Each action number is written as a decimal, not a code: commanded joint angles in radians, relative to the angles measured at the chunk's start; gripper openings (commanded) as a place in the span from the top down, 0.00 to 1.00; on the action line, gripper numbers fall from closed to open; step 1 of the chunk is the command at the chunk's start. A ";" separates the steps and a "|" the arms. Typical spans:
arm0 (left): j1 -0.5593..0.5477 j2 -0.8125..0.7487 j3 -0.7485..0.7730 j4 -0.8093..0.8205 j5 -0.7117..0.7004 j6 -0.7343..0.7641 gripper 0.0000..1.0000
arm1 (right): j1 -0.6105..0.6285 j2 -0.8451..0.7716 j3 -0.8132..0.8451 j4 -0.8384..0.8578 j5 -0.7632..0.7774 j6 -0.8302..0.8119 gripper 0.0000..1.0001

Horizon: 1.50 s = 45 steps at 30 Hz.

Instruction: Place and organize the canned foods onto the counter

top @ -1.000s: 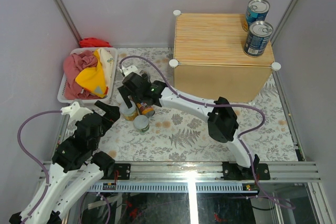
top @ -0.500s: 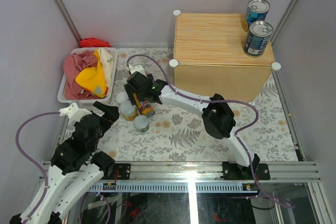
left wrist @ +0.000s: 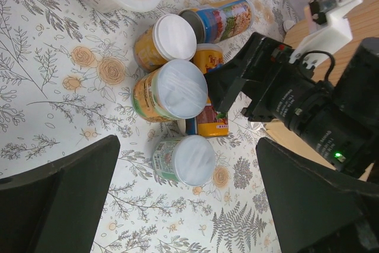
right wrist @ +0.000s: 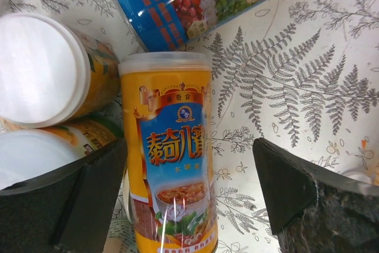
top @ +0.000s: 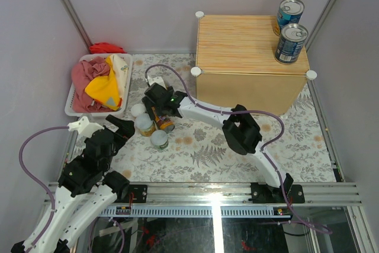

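The counter (top: pixel 249 51) stands at the back right with two blue-labelled tins (top: pixel 290 11) (top: pixel 291 44) on its right end. Several cans cluster on the floral table: two orange jars with white lids (left wrist: pixel 174 37) (left wrist: pixel 177 90), a short pale-lidded can (left wrist: pixel 190 159), a slim multicoloured can (right wrist: pixel 201 4) on its side, and a slim yellow can (right wrist: pixel 172 164) on its side. My right gripper (top: pixel 159 111) is open and low over the cluster, one finger either side of the yellow can, not closed on it. My left gripper (left wrist: pixel 186 205) is open and empty, near the pale-lidded can.
A white plastic basket (top: pixel 70 102) with red and yellow cloths sits at the back left, close to the cluster. A red cloth (top: pixel 106 47) lies behind it. The right arm's cable (top: pixel 177 78) loops above the table beside the counter's front corner knob (top: pixel 195 71).
My right gripper has shifted slightly right and back over the cluster, uncovering a white lid on its left. The left arm has hardly moved.
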 commanded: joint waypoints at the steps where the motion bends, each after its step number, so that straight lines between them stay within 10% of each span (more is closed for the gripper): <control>1: -0.008 -0.010 -0.006 0.024 -0.025 0.007 0.00 | -0.006 0.020 0.038 0.022 -0.026 0.010 0.07; 20: -0.008 -0.007 -0.010 0.028 -0.022 0.009 0.00 | -0.018 0.132 0.167 -0.032 -0.082 0.001 0.13; 33: -0.008 -0.001 -0.010 0.030 -0.016 0.012 0.00 | -0.026 0.107 0.164 -0.043 -0.092 -0.015 0.66; 45: -0.010 -0.002 -0.008 0.029 -0.011 0.012 0.00 | -0.020 -0.027 0.058 0.018 -0.035 -0.052 0.93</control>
